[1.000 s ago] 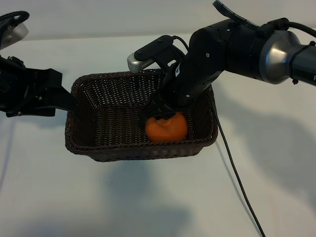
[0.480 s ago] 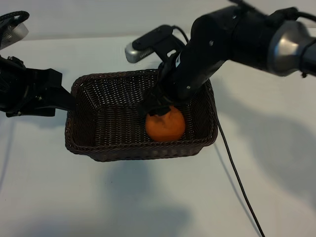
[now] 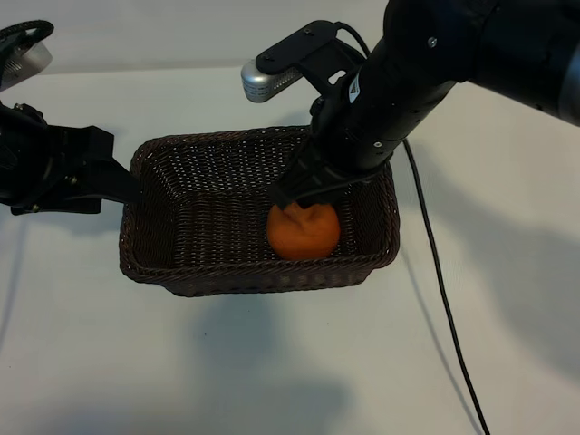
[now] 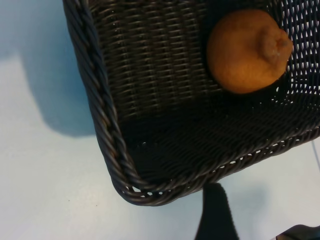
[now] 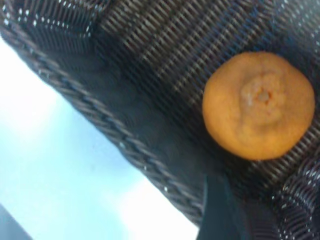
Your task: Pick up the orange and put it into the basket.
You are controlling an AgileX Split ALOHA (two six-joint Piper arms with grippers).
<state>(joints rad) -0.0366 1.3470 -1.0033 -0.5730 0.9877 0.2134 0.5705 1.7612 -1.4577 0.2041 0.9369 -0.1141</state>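
- the right gripper (image 3: 304, 188) has lifted off the orange (image 3: 304, 231); a second ago its fingers straddled the fruit, now they hang spread just above it, at its 12 o'clock
- the orange lies free on the floor of the basket (image 3: 145, 217), toward the 4 o'clock corner, knob up
- it has not shifted since the release, so the placing looks done; only the retreat seems left
- the left gripper (image 3: 113, 186) sits parked at the basket's 9 o'clock rim, jaws spread, holding nothing
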